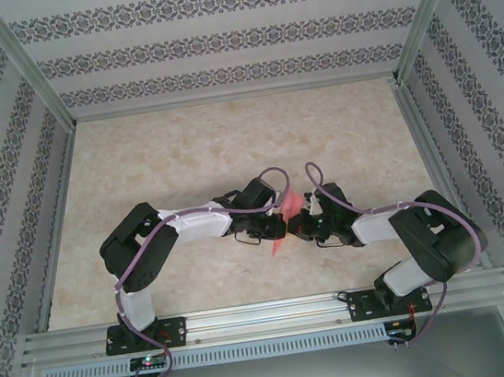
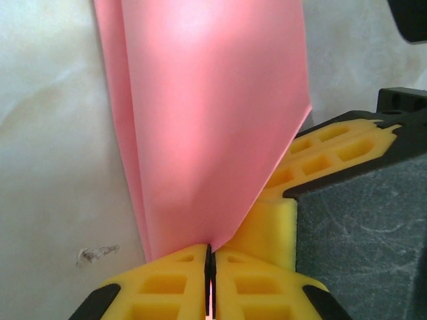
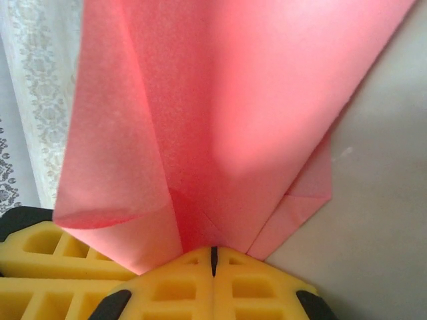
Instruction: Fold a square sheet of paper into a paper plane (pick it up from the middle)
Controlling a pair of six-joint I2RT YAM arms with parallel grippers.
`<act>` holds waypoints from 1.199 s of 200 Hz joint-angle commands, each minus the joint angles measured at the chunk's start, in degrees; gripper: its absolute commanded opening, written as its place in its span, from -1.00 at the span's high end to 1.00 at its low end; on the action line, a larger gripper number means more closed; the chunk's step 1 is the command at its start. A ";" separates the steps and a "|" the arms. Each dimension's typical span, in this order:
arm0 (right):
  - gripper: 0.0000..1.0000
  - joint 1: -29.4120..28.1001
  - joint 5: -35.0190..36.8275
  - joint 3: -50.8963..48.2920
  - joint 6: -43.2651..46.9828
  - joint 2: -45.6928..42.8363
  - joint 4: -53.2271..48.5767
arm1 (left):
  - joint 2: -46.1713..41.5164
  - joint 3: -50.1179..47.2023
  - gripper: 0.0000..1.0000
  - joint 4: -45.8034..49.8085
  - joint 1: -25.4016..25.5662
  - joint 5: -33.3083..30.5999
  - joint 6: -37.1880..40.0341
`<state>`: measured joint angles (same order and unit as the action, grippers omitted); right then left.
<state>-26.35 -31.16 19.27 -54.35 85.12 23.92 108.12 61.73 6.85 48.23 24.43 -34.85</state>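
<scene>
Left tool (image 2: 209,252) clamped on the folded pink paper (image 2: 207,120), right tool (image 3: 213,253) pinching it too; it's held between them toward the desk's (image 1: 228,145) near edge, long axis running near-to-far

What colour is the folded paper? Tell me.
Plain pink-red paper, clearest in the left wrist view.

Bright, even, diffuse light; faint soft shadows on table (image 1: 227,136); wrist views soft up close; pink paper (image 2: 213,100) glows, glare near top.
</scene>
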 commanded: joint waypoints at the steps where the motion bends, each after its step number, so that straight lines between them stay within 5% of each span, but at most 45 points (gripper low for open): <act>1: 1.00 -0.01 -1.65 -0.89 -0.39 -0.39 0.45 | 3.11 -2.28 0.72 -2.69 -0.32 0.13 -0.25; 136: 1.00 2.17 -1.37 0.05 1.20 -8.48 -7.30 | 4.74 -4.70 0.59 -8.51 -1.56 3.81 -0.84; 172: 0.88 5.88 -2.15 0.07 3.61 -13.05 -13.24 | 4.53 -4.48 0.57 -8.98 -1.64 4.16 -0.57; 197: 0.59 7.09 -2.82 2.24 4.75 -13.58 -15.43 | 4.48 -3.98 0.55 -9.06 -1.65 4.42 -0.30; 240: 0.48 7.15 -3.77 4.32 5.75 -10.37 -14.84 | 4.24 -3.79 0.55 -9.04 -1.66 4.75 0.42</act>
<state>-19.59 -33.17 21.56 -50.52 72.79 9.54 110.21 58.72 -3.09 46.76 30.02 -35.20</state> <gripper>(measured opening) 0.256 0.223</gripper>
